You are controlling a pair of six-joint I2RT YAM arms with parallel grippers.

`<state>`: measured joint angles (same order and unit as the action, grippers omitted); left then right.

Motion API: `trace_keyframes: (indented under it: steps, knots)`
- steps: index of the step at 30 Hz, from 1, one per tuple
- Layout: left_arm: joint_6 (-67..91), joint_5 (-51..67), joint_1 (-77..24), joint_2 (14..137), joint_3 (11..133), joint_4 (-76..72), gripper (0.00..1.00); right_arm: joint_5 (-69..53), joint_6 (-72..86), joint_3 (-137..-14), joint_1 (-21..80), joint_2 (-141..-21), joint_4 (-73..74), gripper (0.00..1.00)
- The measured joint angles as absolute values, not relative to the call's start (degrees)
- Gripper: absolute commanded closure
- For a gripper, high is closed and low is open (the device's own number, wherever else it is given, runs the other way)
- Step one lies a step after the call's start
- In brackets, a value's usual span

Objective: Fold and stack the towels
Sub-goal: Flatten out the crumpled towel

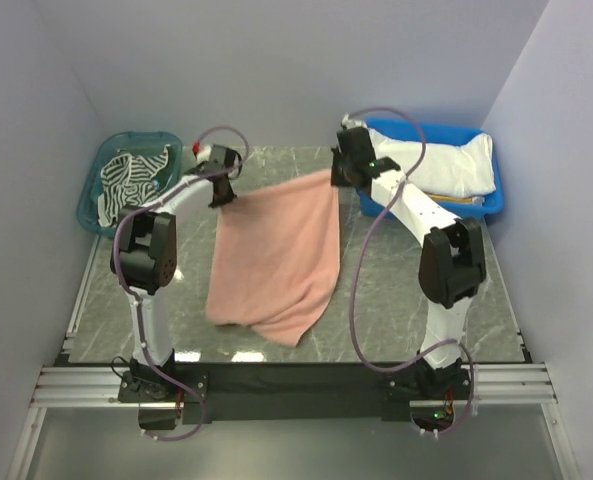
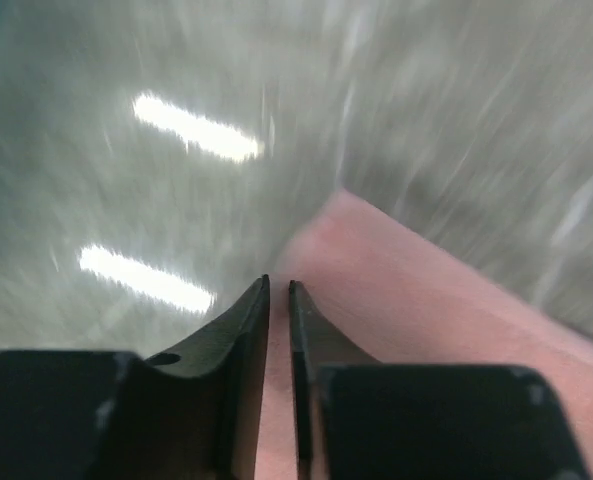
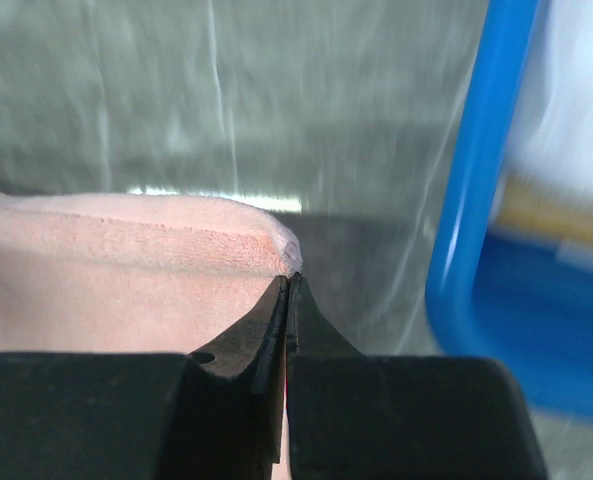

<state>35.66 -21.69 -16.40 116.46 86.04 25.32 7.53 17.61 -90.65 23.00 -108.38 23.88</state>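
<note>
The salmon pink towel [image 1: 276,250] hangs stretched between both grippers at the far middle of the table, and its lower part drapes down onto the marble top. My left gripper [image 1: 222,192] is shut on its far left corner; in the left wrist view pink cloth [image 2: 426,300] fills the narrow gap between the jaws of the gripper [image 2: 279,283]. My right gripper [image 1: 336,176] is shut on the far right corner, and the towel's hem [image 3: 126,270] pokes out at the tips of the gripper [image 3: 289,278]. A dark-and-white striped towel [image 1: 131,180] lies in the teal basket. A white towel [image 1: 446,165] lies in the blue bin.
The teal basket [image 1: 94,222] stands at the far left corner and the blue bin [image 1: 431,129] at the far right, its rim [image 3: 466,200] close beside my right gripper. A yellowish edge [image 1: 468,201] shows under the white towel. Grey walls close in on three sides.
</note>
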Motion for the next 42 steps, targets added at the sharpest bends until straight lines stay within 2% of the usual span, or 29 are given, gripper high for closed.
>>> trace_keyframes:
  steps: [2,3,4,5,6,7,10,11,14,20,25,32,36,42]
  knots:
    - [35.4,-22.8,-14.9,117.5,92.9,26.5,0.66,9.2,15.4,-98.6,23.0,-111.6,23.4,0.92]
    - [35.3,-23.2,-14.0,118.3,96.9,26.8,0.61,10.7,14.3,-102.5,22.9,-113.4,23.2,0.83]
    - [35.1,-23.5,-13.3,119.1,100.4,26.4,0.47,12.1,13.5,-105.9,22.9,-114.9,22.9,0.7]
    - [35.1,-23.6,-12.6,119.7,103.4,25.9,0.41,13.6,12.6,-109.3,22.7,-116.7,22.8,0.51]
    - [34.8,-23.7,-11.9,120.0,105.6,25.1,0.33,14.8,12.3,-112.1,22.6,-118.4,22.5,0.43]
    - [34.6,-23.6,-11.3,120.3,107.1,24.4,0.19,15.7,11.2,-114.3,22.5,-119.6,22.4,0.38]
    - [34.1,-22.9,-10.1,120.2,108.7,22.8,0.02,17.4,10.1,-119.1,22.2,-122.7,22.7,0.32]
    - [34.0,-22.3,-9.9,120.1,108.6,22.4,0.0,17.5,9.9,-119.1,22.2,-122.7,23.0,0.32]
    - [34.3,-18.9,-10.0,117.9,104.1,20.9,0.01,16.4,10.2,-114.4,22.1,-120.1,23.0,0.32]
    - [36.5,-12.5,-12.5,100.3,80.8,19.9,0.0,7.9,13.2,-88.1,23.2,-102.4,23.6,0.35]
    - [39.0,-12.0,-23.2,80.8,60.1,17.5,0.01,3.2,15.9,-67.8,29.4,-87.5,23.1,0.35]
    - [44.3,-15.2,-37.2,60.3,35.6,15.7,0.01,-1.1,21.8,-41.9,41.2,-72.0,19.3,0.35]
    - [45.7,-18.0,-42.4,52.0,26.3,12.6,0.01,-1.8,24.2,-35.1,43.6,-68.1,15.8,0.34]
    - [45.6,-21.4,-45.7,54.8,22.7,7.1,0.03,-1.8,25.9,-34.6,44.6,-71.8,9.8,0.35]
